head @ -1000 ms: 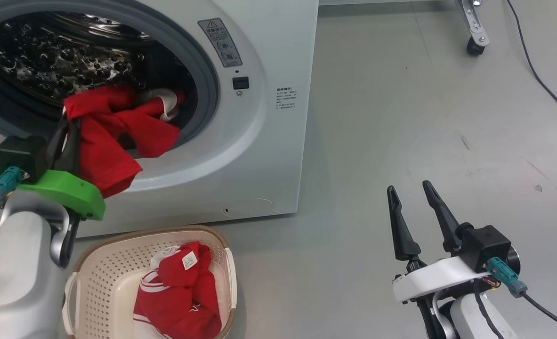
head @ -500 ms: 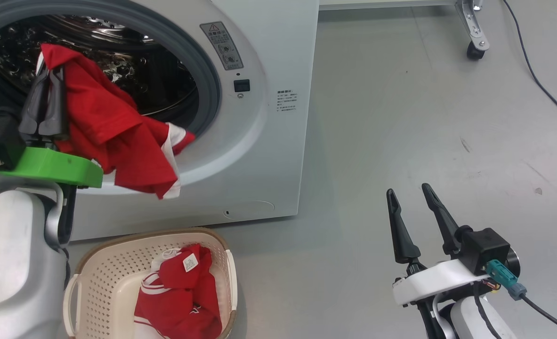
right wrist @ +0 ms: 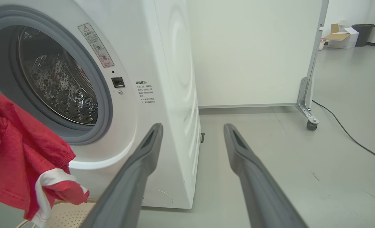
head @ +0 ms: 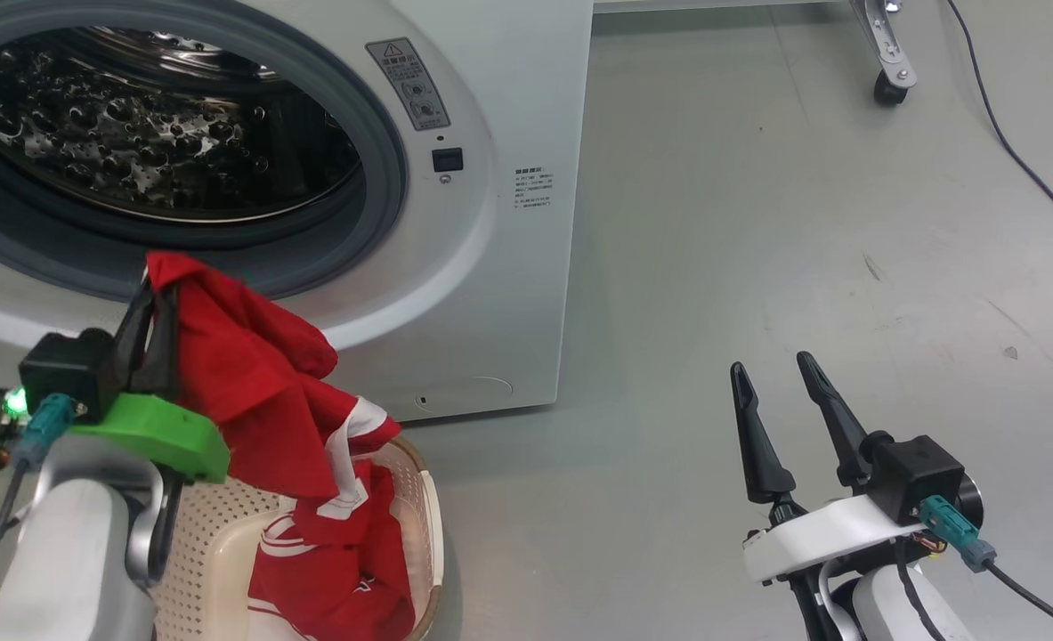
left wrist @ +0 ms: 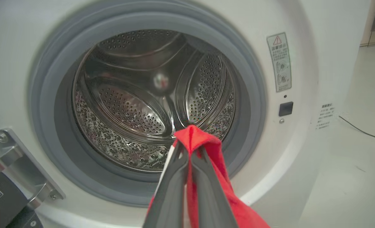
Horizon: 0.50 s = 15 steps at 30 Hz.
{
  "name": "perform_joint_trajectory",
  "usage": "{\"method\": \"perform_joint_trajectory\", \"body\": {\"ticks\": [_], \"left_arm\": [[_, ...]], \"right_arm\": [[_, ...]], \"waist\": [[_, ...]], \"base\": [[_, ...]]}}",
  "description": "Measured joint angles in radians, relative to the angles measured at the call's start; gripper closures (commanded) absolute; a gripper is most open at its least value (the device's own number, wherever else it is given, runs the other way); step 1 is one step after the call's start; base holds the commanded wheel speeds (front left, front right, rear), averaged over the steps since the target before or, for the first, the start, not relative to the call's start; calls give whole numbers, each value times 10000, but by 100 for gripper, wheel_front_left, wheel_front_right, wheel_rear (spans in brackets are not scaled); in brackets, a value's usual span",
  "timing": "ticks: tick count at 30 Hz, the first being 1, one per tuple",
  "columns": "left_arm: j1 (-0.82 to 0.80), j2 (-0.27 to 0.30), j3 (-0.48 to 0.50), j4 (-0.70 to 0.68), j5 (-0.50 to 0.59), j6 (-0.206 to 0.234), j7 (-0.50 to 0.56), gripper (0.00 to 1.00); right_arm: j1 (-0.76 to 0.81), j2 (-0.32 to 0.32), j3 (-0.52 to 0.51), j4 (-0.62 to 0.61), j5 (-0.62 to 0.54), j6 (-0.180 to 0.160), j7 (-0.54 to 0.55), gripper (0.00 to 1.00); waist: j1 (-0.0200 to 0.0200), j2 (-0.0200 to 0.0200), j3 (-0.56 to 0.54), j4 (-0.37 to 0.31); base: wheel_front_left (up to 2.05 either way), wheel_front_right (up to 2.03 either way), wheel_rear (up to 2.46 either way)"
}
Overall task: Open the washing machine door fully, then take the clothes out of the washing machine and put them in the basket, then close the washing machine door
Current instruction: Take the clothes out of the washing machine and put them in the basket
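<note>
In the head view the left tool (head: 154,307) sits at 8 o'clock, its fingers clamped together on a red garment (head: 250,392). The garment hangs outside the washing machine (head: 508,107) and drapes toward 6 o'clock. Its white-trimmed hem hangs right over more red clothes (head: 339,579) lying in the basket (head: 433,525) at 7 o'clock. The steel drum (head: 134,133) gapes at 11 o'clock behind its grey gasket (head: 384,178). The right tool (head: 773,363) hovers above the floor (head: 757,223) at 4 o'clock, well apart from the machine, fingers spread.
</note>
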Motion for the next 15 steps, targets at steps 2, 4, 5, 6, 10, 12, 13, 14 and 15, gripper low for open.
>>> {"method": "perform_joint_trajectory", "body": {"ticks": [2,4,5,6,10,12,13,14,15], "left_arm": [[305,21,-4,217,25,121,280,100],[612,-27,2,380,-48,140,527,100],[742,-44,-27,416,-59,142,619,100],[835,-46,-65,441,-59,142,679,100],[963,-82,-100,539,-79,163,886,100],[966,-81,-125,648,-79,211,1037,100],[969,-81,-132,719,-79,213,1103,100],[972,-79,-140,786,-79,213,1137,100],[972,-56,-171,867,-77,215,1223,100]], "right_arm": [[21,0,-15,-8,-2,0,0,0],[47,0,-29,-33,-54,0,0,0],[75,0,-35,-54,-82,0,0,0],[100,0,-35,-67,-88,0,0,0],[125,-8,-35,-163,-176,0,0,0],[123,-13,-27,-205,-211,0,0,0],[120,-17,-19,-219,-247,0,0,0],[118,-19,2,-232,-268,2,0,0],[112,-21,29,-247,-284,4,0,0]], "waist": [[0,0,27,-11],[0,0,70,-16],[0,0,106,-15],[0,0,148,-14],[0,0,414,-5],[0,0,545,-2],[0,0,616,-3],[0,0,689,-4],[0,0,767,-6]], "base": [[0,0,0],[0,0,0],[0,0,0],[0,0,0],[0,0,0],[0,0,0],[0,0,0],[0,0,0],[0,0,0]]}}
